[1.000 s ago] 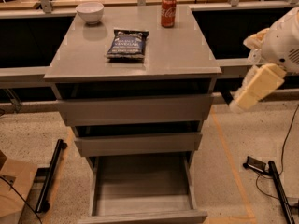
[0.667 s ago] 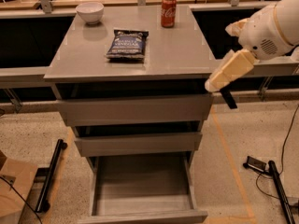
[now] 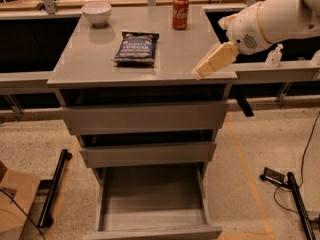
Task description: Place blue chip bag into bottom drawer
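Observation:
The blue chip bag [image 3: 136, 47] lies flat on the grey cabinet top [image 3: 95, 64], left of centre. The bottom drawer [image 3: 152, 196] is pulled out at floor level and nothing lies in it. My gripper [image 3: 201, 72], cream-coloured on a white arm [image 3: 270, 19], hangs over the front right corner of the cabinet top. It is to the right of the bag and well apart from it, holding nothing that I can see.
A white bowl [image 3: 96, 12] and a red soda can [image 3: 180, 5] stand at the back of the top. Two shallower drawers [image 3: 145, 116] sit slightly open above the bottom one. A cardboard box [image 3: 12, 199], a black bar [image 3: 54, 189] and cables [image 3: 295, 194] lie on the floor.
My arm has swung left, from beside the cabinet's right side to over its front right corner. The bag and the drawers have not moved.

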Controlling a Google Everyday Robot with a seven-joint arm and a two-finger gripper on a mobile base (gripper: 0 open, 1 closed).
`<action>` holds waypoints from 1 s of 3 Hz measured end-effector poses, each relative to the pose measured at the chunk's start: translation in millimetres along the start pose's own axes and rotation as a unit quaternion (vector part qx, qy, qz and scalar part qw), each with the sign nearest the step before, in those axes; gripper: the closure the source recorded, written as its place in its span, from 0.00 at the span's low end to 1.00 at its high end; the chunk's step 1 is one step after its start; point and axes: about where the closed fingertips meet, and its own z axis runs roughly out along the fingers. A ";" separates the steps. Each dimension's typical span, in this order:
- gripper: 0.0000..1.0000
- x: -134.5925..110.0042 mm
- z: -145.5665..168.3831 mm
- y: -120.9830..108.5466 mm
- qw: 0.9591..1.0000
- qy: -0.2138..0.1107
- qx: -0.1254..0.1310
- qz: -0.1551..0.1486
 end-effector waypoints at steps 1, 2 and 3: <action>0.00 -17.3 48.3 -3.9 0.999 -0.043 -0.013 0.008; 0.00 -42.7 114.2 -15.1 0.996 -0.082 -0.031 0.018; 0.00 -60.7 178.1 -22.3 0.993 -0.104 -0.044 0.035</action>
